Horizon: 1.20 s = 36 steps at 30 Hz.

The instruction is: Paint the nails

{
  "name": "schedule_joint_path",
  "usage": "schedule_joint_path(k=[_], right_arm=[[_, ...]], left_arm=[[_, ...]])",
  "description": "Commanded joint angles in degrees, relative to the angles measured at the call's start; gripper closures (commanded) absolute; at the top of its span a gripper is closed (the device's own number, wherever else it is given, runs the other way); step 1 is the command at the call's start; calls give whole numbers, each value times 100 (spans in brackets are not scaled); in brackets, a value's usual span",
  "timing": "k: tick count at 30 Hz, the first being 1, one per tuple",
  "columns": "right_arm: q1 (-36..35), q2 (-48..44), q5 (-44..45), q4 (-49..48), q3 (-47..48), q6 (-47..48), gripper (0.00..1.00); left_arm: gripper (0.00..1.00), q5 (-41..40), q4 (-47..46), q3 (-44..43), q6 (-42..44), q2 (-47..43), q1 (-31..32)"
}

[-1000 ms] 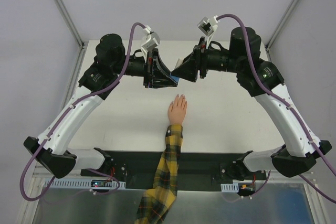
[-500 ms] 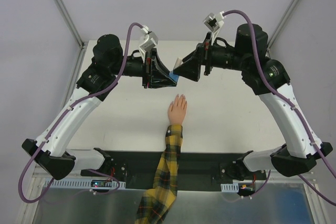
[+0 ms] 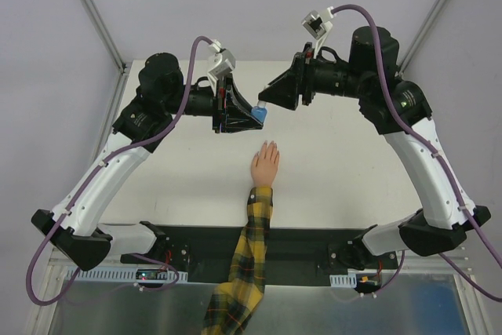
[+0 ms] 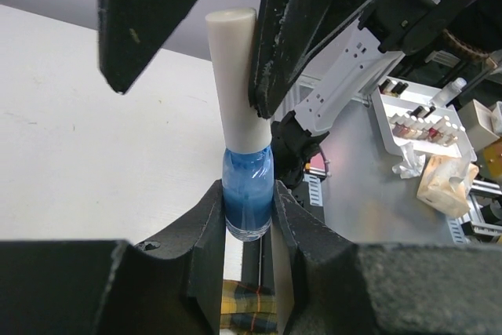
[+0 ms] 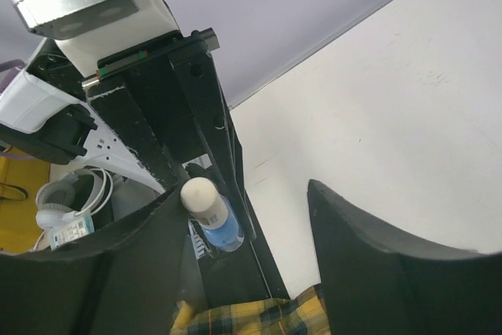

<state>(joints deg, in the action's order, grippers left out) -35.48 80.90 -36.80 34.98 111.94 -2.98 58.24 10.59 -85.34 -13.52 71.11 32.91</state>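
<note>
My left gripper is shut on a small blue bottle with a white cap and holds it upright above the table, beyond the hand. My right gripper is open, with its fingers on either side of the cap; the cap lies close to one finger. The peach hand lies flat on the table, fingers pointing away, with a yellow-black plaid sleeve. Its nails are too small to tell their colour. The sleeve also shows in the left wrist view and the right wrist view.
A black rail runs along the table's near edge between the arm bases. Off the table, the left wrist view shows a white tray of small bottles and a crumpled tissue. Frame posts stand at the table's back corners.
The right arm's wrist has swung up and back while its gripper tip stays at the bottle's cap. The left gripper and bottle have barely moved. The hand is unmoved.
</note>
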Motion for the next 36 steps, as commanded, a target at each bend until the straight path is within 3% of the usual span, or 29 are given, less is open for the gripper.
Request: schedule_joint_path(k=[1,7,9,20,30,36], right_arm=[[6,22,-20,17,267,-62,44],[6,-4,-196,-62,179,-123,58],[-2,-22,-249,-88,144,-115,68],[6,-162,-399,-352,-102,-185,99],[6,-742,366,-958,-752,-80,100],[-2,-734,270,-1028,-779,-159,100]], left_arm=[[100,-84,39,-9,271,-221,-30],[100,-225,171,9,393,-247,-21],[100,-313,206,9,411,-247,-21],[100,-787,453,-70,535,-177,-21],[100,-893,620,-79,631,-133,-21],[100,-876,646,-123,631,-71,-21]])
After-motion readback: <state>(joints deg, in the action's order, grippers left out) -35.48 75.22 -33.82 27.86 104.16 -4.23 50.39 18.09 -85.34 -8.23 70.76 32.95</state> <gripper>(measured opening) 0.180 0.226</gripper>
